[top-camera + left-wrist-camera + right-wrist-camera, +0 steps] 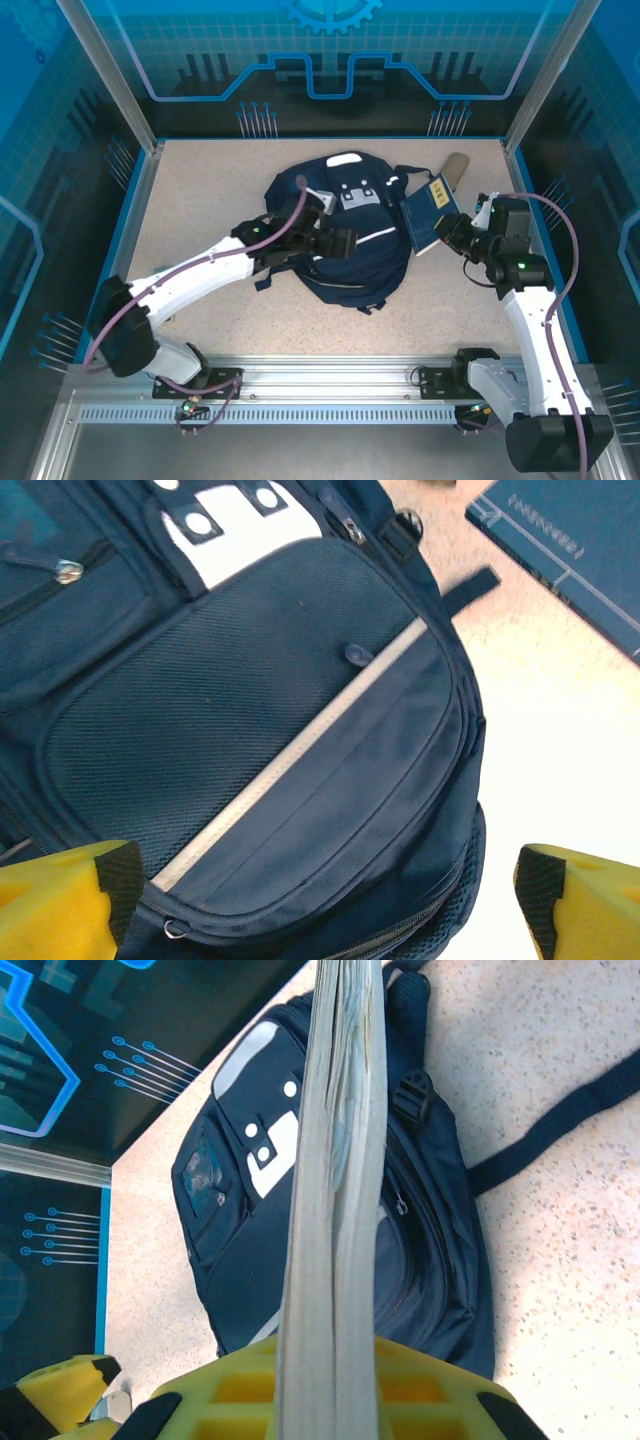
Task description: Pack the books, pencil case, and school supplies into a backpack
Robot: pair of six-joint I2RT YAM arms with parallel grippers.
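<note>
Speckled beige table (200,200), grainy like stone chip, and the navy backpack (350,265) sprawls in the middle of it, soft and lumpy, straps trailing. From the left wrist the backpack (300,680) shows a rounded front pocket in coarse ribbed weave, a thin white stripe (300,740) slanting across it, smoother fabric below, and a white patch (235,525) with dark-ringed holes near the top. In the right wrist view the backpack (240,1220) lies behind, pockets zipped.

Now the navy book (430,208): flat, thin, a small pale label on its cover, tilted up just beside the backpack's right side. It shows edge-on from the right wrist (340,1160), pale page edges in layers; one book or more, I cannot tell. The right gripper (452,232) has it, yellow ribbed fingers (230,1400) clamped narrow on its lower edge.

The left gripper (340,243) hovers over the front pocket, blocky yellow fingers (60,900) spread wide, holding nothing.

Smallest: the tan pencil case (456,165), a rounded end poking out behind the book at the far right.
</note>
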